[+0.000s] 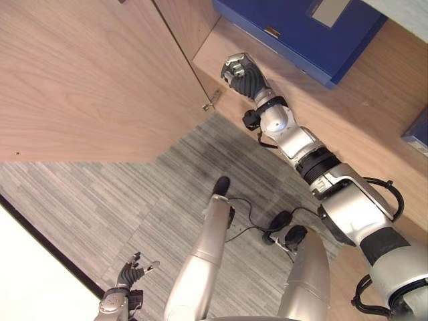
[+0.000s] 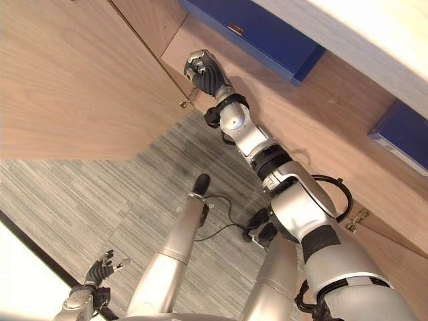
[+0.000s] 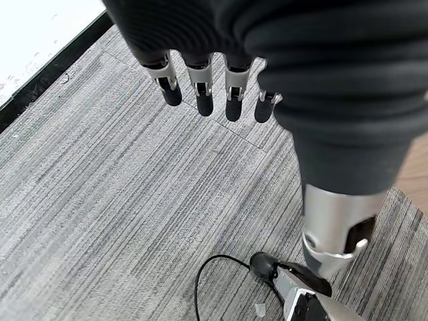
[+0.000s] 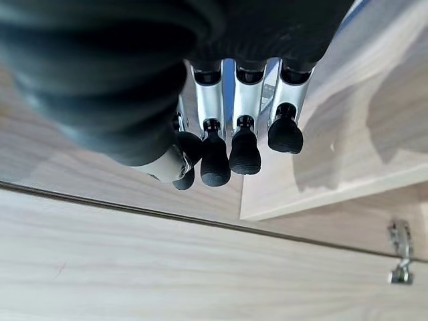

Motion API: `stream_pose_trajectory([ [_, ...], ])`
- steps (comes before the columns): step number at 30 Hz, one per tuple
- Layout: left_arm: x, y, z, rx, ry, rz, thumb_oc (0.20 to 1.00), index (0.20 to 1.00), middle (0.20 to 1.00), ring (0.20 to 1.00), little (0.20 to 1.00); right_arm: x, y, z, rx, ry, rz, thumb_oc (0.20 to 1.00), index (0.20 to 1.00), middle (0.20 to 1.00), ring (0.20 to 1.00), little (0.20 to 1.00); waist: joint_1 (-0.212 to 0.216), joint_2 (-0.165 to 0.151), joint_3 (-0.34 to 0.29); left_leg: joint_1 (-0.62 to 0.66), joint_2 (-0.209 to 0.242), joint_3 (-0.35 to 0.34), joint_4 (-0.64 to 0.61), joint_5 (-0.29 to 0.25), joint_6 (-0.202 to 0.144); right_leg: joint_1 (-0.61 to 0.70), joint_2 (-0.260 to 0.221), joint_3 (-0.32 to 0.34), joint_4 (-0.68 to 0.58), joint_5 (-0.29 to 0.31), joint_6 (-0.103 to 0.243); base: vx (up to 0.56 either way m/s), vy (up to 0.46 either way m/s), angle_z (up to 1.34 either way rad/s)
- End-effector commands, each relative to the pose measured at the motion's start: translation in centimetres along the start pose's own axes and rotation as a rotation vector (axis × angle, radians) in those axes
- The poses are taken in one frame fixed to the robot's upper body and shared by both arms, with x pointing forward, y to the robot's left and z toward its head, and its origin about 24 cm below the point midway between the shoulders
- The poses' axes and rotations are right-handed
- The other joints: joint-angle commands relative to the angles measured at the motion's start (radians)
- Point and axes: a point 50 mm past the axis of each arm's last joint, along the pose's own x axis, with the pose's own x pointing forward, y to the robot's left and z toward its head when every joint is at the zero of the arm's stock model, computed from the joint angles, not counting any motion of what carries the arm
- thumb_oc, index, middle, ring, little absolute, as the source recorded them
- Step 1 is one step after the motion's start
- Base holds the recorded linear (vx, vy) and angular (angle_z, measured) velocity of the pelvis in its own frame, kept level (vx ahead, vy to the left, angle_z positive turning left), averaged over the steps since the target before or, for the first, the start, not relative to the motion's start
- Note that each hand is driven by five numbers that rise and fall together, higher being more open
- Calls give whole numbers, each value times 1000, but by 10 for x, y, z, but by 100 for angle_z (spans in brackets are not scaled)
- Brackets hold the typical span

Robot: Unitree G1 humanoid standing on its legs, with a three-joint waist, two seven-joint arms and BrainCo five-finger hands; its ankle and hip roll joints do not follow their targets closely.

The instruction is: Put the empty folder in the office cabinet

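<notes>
A blue folder [image 1: 294, 33] lies on a wooden shelf [image 1: 224, 50] inside the open cabinet, with a metal label holder on its spine. My right hand [image 1: 242, 73] is raised in front of the shelf's edge, a little short of the folder and apart from it. Its fingers [image 4: 244, 150] are curled into a fist and hold nothing. My left hand [image 1: 130, 273] hangs low over the carpet at the lower left. The fingers [image 3: 200, 87] of that hand are straight and empty.
The cabinet's wooden door [image 1: 87, 73] stands open on the left, its metal hinge [image 1: 212, 100] just beside my right hand. Another blue item [image 1: 418, 130] sits at the far right of the cabinet. Grey striped carpet [image 1: 134, 200] covers the floor below.
</notes>
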Motion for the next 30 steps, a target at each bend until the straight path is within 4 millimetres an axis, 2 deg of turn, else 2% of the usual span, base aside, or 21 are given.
stream_pose_trajectory([
  [1,-14,22,-30,25,112,61,1000,1000,1000,1000,1000,11,6,26,60,-74,-11,200,200,200,200,200,-9,33,-8,-14,-31,23,-102,-23,140,25,51,16,-148,27,9,0,0,0],
  [6,-14,25,-29,24,112,69,1000,1000,1000,1000,1000,14,-6,25,53,-56,-53,200,200,200,200,200,-6,35,-10,-11,-33,20,-105,-22,141,28,48,12,-149,27,10,0,0,0],
  [7,-14,26,-29,24,108,70,1000,1000,1000,1000,1000,17,-17,23,50,-39,-93,200,200,200,200,200,-4,36,-11,-12,-35,18,-104,-22,141,29,46,12,-148,28,11,0,0,0],
  [11,-14,29,-27,25,103,78,1000,1000,1000,1000,1000,20,-33,22,24,-19,-138,200,200,200,200,200,3,38,-11,-16,-35,18,-104,-21,141,27,45,13,-147,28,11,0,0,0],
  [14,-14,32,-24,30,84,72,1000,1000,1000,1000,1000,24,-54,21,-22,11,-193,200,200,200,200,200,13,40,-10,-14,-36,16,-107,-19,141,29,42,12,-148,28,12,-3,2,2],
  [19,-13,36,-17,50,52,58,1000,1000,1000,1000,1000,22,-99,5,-108,136,-319,200,200,200,200,200,43,50,-8,-17,-44,7,-113,-11,139,35,34,6,-149,26,16,-8,0,5],
  [25,-13,31,-7,60,4,9,1000,1000,1000,1000,1000,4,-159,-10,-130,236,-497,200,200,200,200,200,77,62,-3,-30,-56,-8,-114,-2,137,35,19,-7,-142,17,21,-1,-10,11],
  [28,-13,30,-7,65,3,-6,1000,1000,1000,1000,1000,-1,-169,-13,-120,251,-526,200,200,200,200,200,86,65,-5,-32,-61,-11,-118,0,136,35,16,-12,-141,15,20,6,-5,12],
  [30,-13,29,-10,70,18,-8,1000,1000,1000,1000,1000,0,-166,-12,-98,244,-524,200,200,200,200,200,85,65,-9,-33,-61,-12,-116,-1,137,32,17,-9,-139,15,19,10,3,2],
])
